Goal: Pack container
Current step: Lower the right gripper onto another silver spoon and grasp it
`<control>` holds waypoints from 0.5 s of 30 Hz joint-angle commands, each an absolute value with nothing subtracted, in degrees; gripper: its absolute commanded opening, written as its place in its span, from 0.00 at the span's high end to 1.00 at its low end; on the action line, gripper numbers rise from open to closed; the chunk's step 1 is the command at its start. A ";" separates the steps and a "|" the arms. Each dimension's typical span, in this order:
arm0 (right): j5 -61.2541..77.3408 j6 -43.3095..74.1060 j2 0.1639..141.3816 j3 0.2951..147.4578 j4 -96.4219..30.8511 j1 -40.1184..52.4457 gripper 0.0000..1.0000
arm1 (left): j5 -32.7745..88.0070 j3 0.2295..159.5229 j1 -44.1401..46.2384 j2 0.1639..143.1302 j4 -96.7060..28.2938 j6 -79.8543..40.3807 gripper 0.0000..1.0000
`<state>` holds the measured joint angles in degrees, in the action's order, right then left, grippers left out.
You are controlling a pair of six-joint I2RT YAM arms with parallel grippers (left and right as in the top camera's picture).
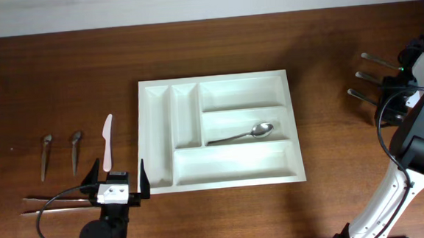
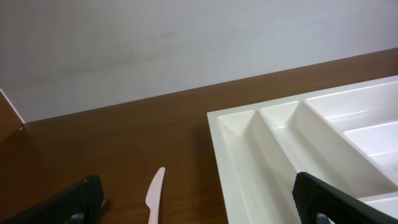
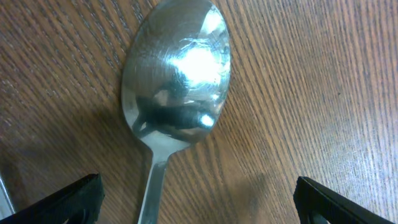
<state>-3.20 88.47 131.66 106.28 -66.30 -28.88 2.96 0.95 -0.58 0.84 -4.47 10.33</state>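
The white container (image 1: 217, 79) lies mid-table, with one metal spoon (image 1: 242, 135) in its middle long compartment. My left gripper (image 1: 120, 180) hovers open just off the container's lower left corner. In the left wrist view the gripper (image 2: 199, 200) spans a pale plastic knife (image 2: 153, 196) and the container's left rim (image 2: 219, 143). My right gripper (image 1: 393, 84) is at the far right over three metal utensils (image 1: 368, 75). Its wrist view shows the gripper (image 3: 196, 200) open low over a metal spoon (image 3: 177, 74), whose handle runs between the jaws without touching them.
Left of the container lie the plastic knife (image 1: 108, 142) and two small spoons (image 1: 45, 155) (image 1: 75, 149). Two long thin metal pieces (image 1: 55, 201) lie beside the left arm. A pale wall (image 2: 186, 43) runs behind the table's far edge.
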 commanded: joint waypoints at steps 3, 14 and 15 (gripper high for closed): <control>-4.40 89.01 133.01 105.91 -65.91 -28.47 0.01 | 2.57 0.47 -0.91 0.45 -4.32 11.27 0.01; -3.88 88.82 135.33 105.91 -65.89 -27.53 0.01 | 2.57 0.47 -0.91 0.45 -4.32 11.27 0.01; -3.90 88.82 135.33 105.91 -65.73 -27.38 0.01 | 2.57 0.47 -0.91 0.45 -4.32 11.27 0.01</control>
